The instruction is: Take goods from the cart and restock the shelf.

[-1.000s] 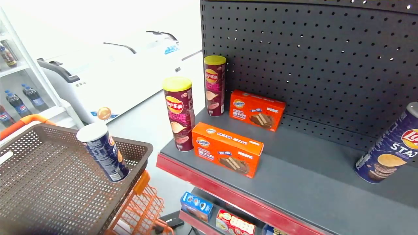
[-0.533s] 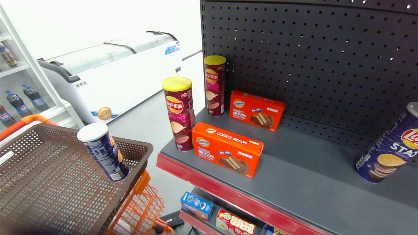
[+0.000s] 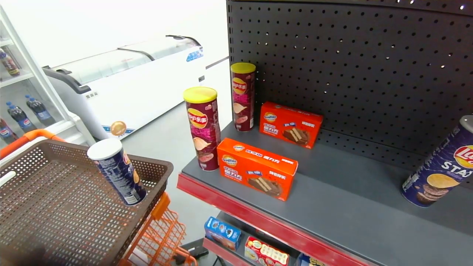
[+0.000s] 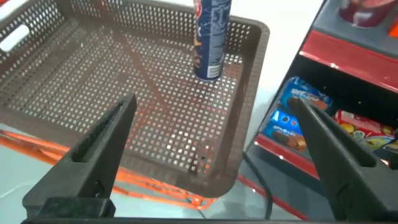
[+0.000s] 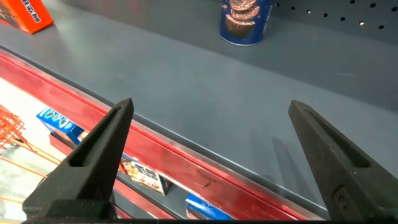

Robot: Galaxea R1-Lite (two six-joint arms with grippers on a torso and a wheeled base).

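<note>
The cart's brown perforated basket [image 3: 55, 214] holds one item, a blue chip can [image 3: 117, 171]. It stands upright near the basket corner closest to the shelf [image 3: 332, 210]. The left gripper [image 4: 212, 102] hangs above the basket with its jaws spread wide and nothing between them. The right gripper [image 5: 211, 106] hangs over the shelf's front part, jaws likewise released. The shelf carries:

- a front maroon chip can [image 3: 202, 127]
- a rear maroon chip can [image 3: 242, 96]
- a front orange box [image 3: 257, 168]
- a rear orange box [image 3: 290, 123]
- a second blue chip can [image 3: 439, 166], at the right, near the pegboard [image 3: 351, 74]
</note>
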